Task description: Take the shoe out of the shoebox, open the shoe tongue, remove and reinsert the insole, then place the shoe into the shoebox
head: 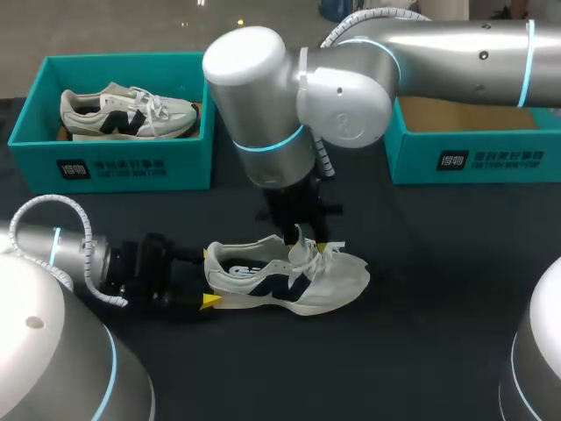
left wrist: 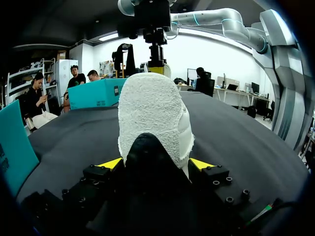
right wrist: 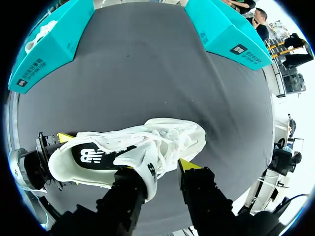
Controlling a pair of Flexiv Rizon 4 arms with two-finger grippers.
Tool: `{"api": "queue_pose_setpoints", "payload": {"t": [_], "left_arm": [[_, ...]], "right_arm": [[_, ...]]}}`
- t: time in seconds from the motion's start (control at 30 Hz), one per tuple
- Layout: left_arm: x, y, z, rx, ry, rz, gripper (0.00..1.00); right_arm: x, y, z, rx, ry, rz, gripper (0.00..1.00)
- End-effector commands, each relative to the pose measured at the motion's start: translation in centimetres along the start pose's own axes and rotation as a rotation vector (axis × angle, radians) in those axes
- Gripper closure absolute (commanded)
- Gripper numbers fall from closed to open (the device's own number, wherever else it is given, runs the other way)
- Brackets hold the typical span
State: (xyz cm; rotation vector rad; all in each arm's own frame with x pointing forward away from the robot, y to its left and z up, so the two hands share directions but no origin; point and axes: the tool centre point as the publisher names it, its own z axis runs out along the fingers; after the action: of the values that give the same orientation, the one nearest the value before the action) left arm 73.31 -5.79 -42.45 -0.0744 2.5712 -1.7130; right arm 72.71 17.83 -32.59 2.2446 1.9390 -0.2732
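So the left gripper (left wrist: 156, 164) is clamped on the heel of the shoe (head: 289, 276), one yellow tip on each side of it. It looks like it's just bracing the thing. The right gripper (right wrist: 162, 177) comes straight down over the lace area with its fingers a modest way apart. The tongue (right wrist: 146, 169) is pulled up and leans against one finger, and there's a visible gap to the other, so I wouldn't call that a grip.

The shoe sits on its sole around the middle of the tabletop (head: 421, 351), a bit toward the near edge. Its long axis runs along that edge, heel toward the left edge and toe toward the right. So the throat of the shoe opens right under the right gripper, and my guess is that arm does the reaching in while the left one holds.

The dark insole (right wrist: 93, 155) seems to be in there, but only through the opening, so I can't say if it's seated flat.

Further out, there's a teal shoebox (head: 123, 167) at the far left corner with a second shoe (head: 127, 112) in it, and another shoebox (head: 478, 158) at the far right.

Hard to see: the left wrist camera gets basically nothing but heel, and the right box is partly cut off.
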Motion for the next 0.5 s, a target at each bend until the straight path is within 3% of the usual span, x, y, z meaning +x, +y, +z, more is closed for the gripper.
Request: {"api": "queue_pose_setpoints", "payload": {"t": [0.03,0.13,0.23,0.5], "left_arm": [[0.2,0.1,0.1,0.001,-0.002,0.001,1.00],[0.2,0.1,0.1,0.001,-0.002,0.001,1.00],[0.2,0.1,0.1,0.001,-0.002,0.001,1.00],[0.2,0.1,0.1,0.001,-0.002,0.001,1.00]], "right_arm": [[0.9,-0.4,0.5,-0.004,-0.008,0.105,0.66],[0.9,-0.3,0.7,0.001,-0.005,0.103,0.70],[0.6,-0.2,0.7,0.001,-0.001,0.105,1.00],[-1.0,-0.1,-0.6,-0.016,0.021,0.144,1.00]]}}
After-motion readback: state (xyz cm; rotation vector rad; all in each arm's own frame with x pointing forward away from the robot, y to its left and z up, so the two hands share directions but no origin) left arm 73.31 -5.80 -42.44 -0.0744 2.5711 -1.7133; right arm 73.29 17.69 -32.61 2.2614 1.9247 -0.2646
